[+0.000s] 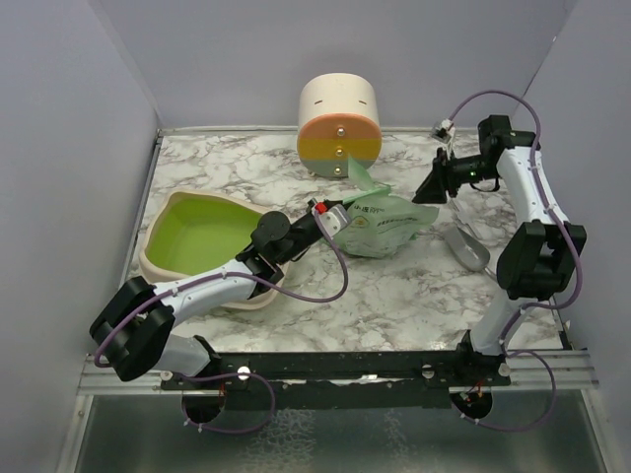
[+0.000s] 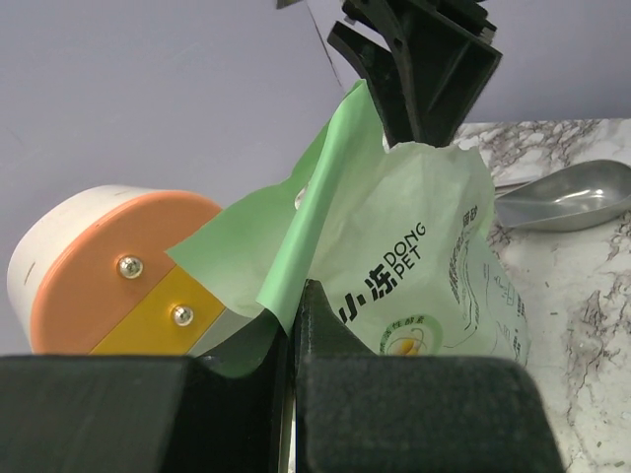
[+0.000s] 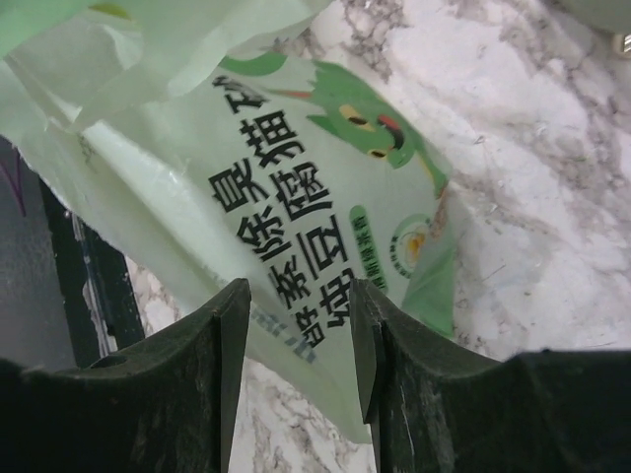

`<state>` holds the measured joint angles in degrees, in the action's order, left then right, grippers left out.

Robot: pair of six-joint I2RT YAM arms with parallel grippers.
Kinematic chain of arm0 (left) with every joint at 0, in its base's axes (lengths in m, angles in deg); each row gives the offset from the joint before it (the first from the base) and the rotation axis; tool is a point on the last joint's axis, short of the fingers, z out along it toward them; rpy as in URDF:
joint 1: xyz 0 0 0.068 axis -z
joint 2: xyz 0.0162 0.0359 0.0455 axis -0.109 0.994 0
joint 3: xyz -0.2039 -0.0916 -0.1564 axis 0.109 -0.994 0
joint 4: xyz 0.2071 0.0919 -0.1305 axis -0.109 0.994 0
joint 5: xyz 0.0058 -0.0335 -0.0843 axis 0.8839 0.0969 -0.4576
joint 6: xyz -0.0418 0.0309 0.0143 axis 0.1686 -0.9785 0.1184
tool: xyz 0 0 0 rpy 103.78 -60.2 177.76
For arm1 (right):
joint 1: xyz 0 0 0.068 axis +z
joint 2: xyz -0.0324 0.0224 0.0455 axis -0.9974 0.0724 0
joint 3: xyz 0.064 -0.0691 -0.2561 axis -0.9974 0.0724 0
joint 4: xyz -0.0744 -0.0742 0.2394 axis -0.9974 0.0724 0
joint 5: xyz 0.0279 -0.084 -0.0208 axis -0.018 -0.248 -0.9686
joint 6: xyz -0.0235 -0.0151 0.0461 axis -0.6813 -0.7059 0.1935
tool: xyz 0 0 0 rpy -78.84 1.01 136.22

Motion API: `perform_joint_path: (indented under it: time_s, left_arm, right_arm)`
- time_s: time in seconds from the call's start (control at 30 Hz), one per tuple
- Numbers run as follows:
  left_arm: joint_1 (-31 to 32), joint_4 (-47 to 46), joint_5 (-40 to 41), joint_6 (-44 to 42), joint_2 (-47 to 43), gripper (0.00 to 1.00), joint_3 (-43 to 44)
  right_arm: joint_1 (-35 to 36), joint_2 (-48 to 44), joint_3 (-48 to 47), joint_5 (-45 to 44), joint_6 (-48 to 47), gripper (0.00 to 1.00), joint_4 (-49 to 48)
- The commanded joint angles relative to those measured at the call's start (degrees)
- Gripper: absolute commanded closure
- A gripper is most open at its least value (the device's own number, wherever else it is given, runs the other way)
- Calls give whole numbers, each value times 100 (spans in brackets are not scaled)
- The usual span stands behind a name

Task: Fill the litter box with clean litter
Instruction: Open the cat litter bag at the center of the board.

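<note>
Litter box (image 1: 197, 236) sits bare behind the left gripper (image 1: 333, 219), so the bag (image 1: 389, 225) of litter wants hauling back that way, mouth kept high till it's over it. Left arm reaches high, fingers pinched shut on the bag's flap. Right gripper (image 1: 431, 185) tilts down over the opposite corner, jaws partly open, not clamping yet.

Litter bag (image 2: 424, 246) = thin soft plastic film, creased w/ slight sheen; scoop (image 2: 567, 197) bare brushed metal, dull shine; litter box (image 1: 202, 236) smooth semi-gloss plastic; table (image 1: 394, 286) smooth marble-look top; cylinder (image 1: 338, 118) matt, shiny metal screws.
</note>
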<state>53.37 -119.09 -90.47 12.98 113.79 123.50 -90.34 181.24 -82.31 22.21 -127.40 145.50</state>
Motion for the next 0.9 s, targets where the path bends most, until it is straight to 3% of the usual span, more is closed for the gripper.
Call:
perform_joint_path:
  time_s: [0.0, 0.4, 0.67, 0.73, 0.83, 0.87]
  left_arm:
    - [52, -1274, -38, -1, -229, 100, 208]
    - [48, -1269, -122, 96, -112, 100, 334]
    - [65, -1256, -244, 286, -99, 100, 404]
    - [79, -1233, -276, 336, -116, 100, 418]
    - [83, -1176, -294, 362, -140, 100, 458]
    - [85, -1143, -302, 366, -151, 100, 479]
  right_arm:
    - [53, -501, 526, 17, -392, 55, 229]
    - [289, -1139, 1235, -313, -715, 55, 346]
    - [823, -1430, 1947, -957, 107, 57, -1019]
    - [836, -1376, 1937, -1107, 439, 64, -1399]
    - [836, -1383, 1942, -1460, 930, 97, -2054]
    - [836, -1424, 1973, -1584, 1054, 99, -2289]
